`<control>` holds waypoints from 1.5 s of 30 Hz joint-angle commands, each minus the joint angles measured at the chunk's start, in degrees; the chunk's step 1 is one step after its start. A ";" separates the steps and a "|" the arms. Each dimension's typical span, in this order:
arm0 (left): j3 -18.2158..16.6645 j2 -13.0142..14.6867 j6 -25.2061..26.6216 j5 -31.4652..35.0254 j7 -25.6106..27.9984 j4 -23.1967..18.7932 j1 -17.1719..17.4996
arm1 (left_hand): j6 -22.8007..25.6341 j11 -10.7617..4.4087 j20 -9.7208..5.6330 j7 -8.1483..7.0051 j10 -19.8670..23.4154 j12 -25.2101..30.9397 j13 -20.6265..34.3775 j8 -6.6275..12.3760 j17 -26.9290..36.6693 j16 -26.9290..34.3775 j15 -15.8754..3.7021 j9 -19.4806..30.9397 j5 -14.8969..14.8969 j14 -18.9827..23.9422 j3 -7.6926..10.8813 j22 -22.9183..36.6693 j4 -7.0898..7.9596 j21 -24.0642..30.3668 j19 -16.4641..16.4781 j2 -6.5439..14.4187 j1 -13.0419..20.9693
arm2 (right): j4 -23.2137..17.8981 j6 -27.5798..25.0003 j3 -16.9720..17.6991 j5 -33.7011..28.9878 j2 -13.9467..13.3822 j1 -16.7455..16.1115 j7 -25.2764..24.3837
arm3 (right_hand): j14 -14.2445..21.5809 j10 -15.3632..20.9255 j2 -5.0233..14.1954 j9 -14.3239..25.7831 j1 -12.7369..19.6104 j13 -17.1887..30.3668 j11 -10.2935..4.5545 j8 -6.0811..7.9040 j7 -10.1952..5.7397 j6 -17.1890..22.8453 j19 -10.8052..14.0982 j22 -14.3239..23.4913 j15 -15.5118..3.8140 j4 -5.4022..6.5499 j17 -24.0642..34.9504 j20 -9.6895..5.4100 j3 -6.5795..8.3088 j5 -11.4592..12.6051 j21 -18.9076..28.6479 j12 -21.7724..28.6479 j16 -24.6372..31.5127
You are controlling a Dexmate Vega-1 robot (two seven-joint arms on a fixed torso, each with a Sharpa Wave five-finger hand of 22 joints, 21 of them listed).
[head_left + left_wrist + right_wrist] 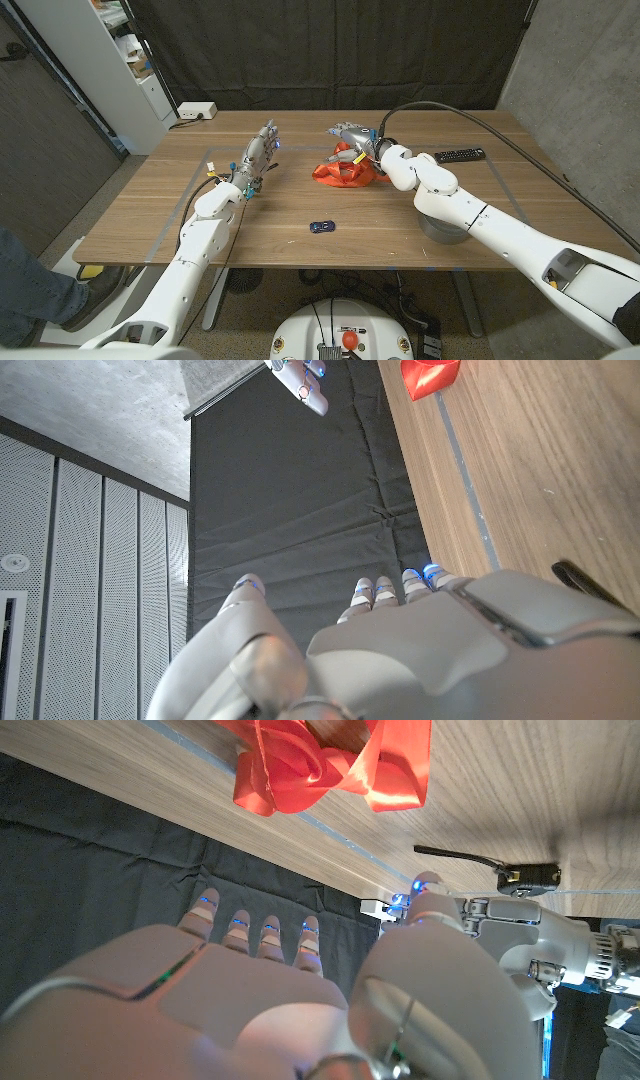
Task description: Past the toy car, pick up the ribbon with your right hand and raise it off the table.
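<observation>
Left hand [255,160] hovers idle above the worktop [150,215], fingers apart, holding nothing, well clear of the work. Toy car [321,226] sits mid-worktop, nearer the robot. Beyond it lies the red ribbon [343,174], loosely heaped. Right hand [352,140], fingers spread and empty, hovers directly over the ribbon's far side, plainly the nearer hand.

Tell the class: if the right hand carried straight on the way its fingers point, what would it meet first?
Probably the red ribbon: the right hand hovers over it, fingers apart. Depth is unclear.
</observation>
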 commanded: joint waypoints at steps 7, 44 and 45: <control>0.02 -0.10 -0.12 0.00 0.56 -0.60 0.61 | 0.42 0.29 0.39 0.15 -0.39 0.33 0.10 0.20 0.23 0.36 0.52 0.28 -0.03 -0.26 0.07 0.17 -0.39 -0.09 -3.29 0.69 0.03 | 1.08 -0.95 -1.42 -1.65 0.84 1.24 3.06 | -0.06 0.03 -0.43 0.12 0.20 0.20 0.17 0.11 0.54 0.55 -3.67 0.11 -0.50 -0.06 0.27 0.22 -0.51 0.91 0.08 0.00 0.25; 0.22 -0.12 0.86 0.42 -0.73 2.67 -1.90 | 1.07 0.45 0.66 0.28 -0.12 0.37 0.07 0.27 0.27 0.32 0.60 0.29 -0.07 -0.21 -0.02 0.19 -0.66 -0.08 -3.68 0.99 -0.06 | 9.45 -5.17 -5.92 -0.40 4.84 6.15 7.17 | -2.15 -2.15 -0.80 0.17 1.04 0.25 0.52 -0.82 1.91 -3.20 -4.24 0.42 0.05 -0.19 0.30 0.08 -1.33 2.46 1.55 -0.54 -0.10; 0.20 -0.13 0.85 0.48 -0.68 2.68 -1.89 | 1.07 0.43 0.66 0.28 -0.15 0.36 0.07 0.27 0.27 0.32 0.60 0.29 -0.07 -0.23 -0.03 0.19 -0.67 -0.08 -3.69 1.00 -0.06 | 9.58 -5.62 -6.06 -0.48 4.98 6.20 7.15 | -2.15 -2.14 -0.79 0.17 1.04 0.25 0.55 -0.82 1.90 -3.26 -4.09 0.44 0.03 -0.18 0.30 0.07 -1.35 2.49 1.62 -0.52 -0.08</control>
